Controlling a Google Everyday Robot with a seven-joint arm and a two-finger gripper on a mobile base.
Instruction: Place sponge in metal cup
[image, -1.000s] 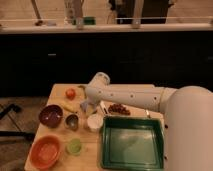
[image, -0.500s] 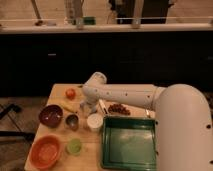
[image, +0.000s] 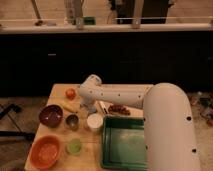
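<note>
The metal cup (image: 72, 120) stands upright on the wooden table (image: 59, 91), between the purple bowl (image: 51, 115) and the white cup (image: 94, 121). My white arm reaches in from the lower right, its wrist above the table's middle. The gripper (image: 91, 107) points down just behind the white cup, up and to the right of the metal cup, mostly hidden by the wrist. A pale bluish bit shows at the gripper; I cannot tell whether it is the sponge. No sponge lies in plain sight on the table.
An orange bowl (image: 46, 152) and a translucent green cup (image: 74, 146) stand at the front left. A green tray (image: 125, 142) fills the front right. An orange fruit (image: 70, 93) and a yellow piece (image: 70, 106) lie behind the bowls, a red-brown item (image: 119, 109) by the tray.
The wrist and gripper have shifted a little left and down, nearer the cups. The arm's bulk fills more of the right side. The table's objects have not moved.
</note>
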